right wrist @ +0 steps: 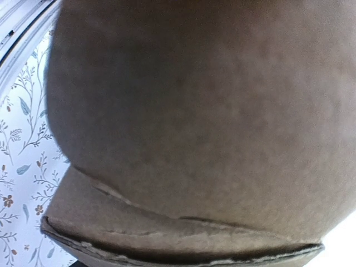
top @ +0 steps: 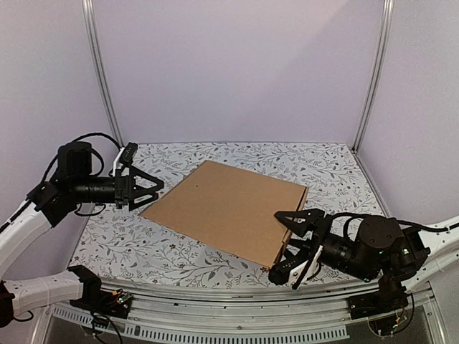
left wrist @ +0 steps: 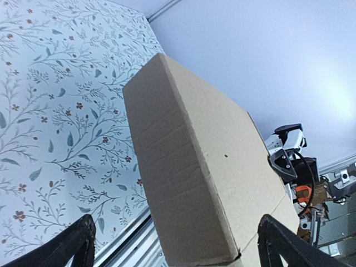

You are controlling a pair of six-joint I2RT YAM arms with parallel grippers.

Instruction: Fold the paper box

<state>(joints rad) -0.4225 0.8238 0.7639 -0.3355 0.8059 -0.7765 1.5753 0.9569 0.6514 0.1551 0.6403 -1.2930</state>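
The paper box (top: 226,211) is held shut and flat above the tabletop (top: 143,244). Its left corner is just ahead of my left fingers (top: 148,179), which are wide open and do not touch it. My right fingers (top: 297,216) are at its right end; I cannot tell if they grip it. I judge the folding not yet finished; the next move should close my left fingers on the box.

White arm links (top: 21,231), black joints (top: 75,161), black cables (top: 100,135)
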